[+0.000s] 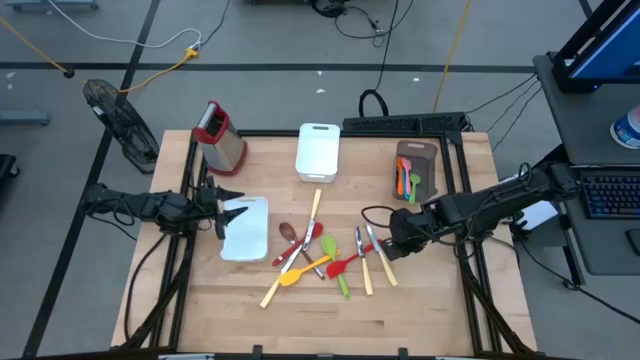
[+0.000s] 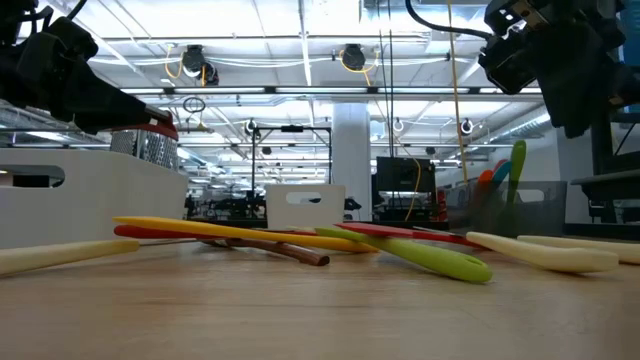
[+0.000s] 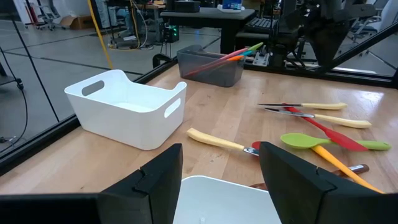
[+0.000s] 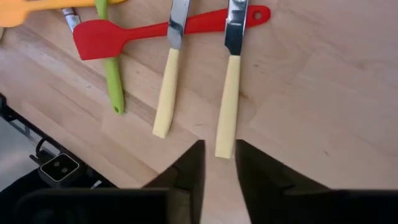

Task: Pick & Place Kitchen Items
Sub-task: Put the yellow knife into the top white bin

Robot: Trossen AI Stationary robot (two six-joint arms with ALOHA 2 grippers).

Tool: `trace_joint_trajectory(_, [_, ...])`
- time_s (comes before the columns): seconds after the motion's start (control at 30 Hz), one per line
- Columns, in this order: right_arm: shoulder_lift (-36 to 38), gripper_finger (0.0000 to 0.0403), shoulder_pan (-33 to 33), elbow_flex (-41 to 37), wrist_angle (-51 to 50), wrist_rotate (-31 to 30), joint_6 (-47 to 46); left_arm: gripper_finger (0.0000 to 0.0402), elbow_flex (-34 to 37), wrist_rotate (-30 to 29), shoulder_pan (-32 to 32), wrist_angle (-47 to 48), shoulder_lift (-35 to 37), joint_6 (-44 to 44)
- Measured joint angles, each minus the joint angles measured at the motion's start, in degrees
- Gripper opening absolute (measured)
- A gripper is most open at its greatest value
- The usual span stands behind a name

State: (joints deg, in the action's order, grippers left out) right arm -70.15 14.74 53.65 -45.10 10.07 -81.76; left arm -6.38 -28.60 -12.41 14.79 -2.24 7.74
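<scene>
Several kitchen items lie in a loose pile [image 1: 318, 258] at the table's middle: a yellow spatula [image 1: 293, 277], a red spatula [image 4: 124, 34], a green spoon [image 4: 112, 81] and two pale-handled ones [image 4: 229, 93]. My right gripper [image 1: 390, 240] hovers above the pile's right end, fingers narrowly open and empty [image 4: 221, 163]; the free end of one pale handle [image 4: 224, 148] shows below the gap. My left gripper [image 1: 222, 215] hangs open and empty [image 3: 221, 149] over a deep white bin [image 1: 250, 235].
A white bin [image 1: 318, 152] stands at the far middle. A brown tray [image 1: 417, 170] at the far right holds a few coloured utensils. A steel grater with a red top [image 1: 220, 135] stands at the far left. Bare wood lies along the near edge.
</scene>
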Motion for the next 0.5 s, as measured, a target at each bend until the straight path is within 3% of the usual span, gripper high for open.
trace_joint_trajectory(0.33, [0.0, 0.0198, 0.0, 0.0, 0.1, -14.4, 0.3, 0.0218, 0.0, 0.0, 0.0, 0.0, 0.0, -0.4])
trace_joint_trajectory(0.5, [0.0, 0.0218, 0.0, 0.0, 0.4, -14.6, 0.4, 0.0218, 0.0, 0.0, 0.0, 0.0, 0.0, -0.5])
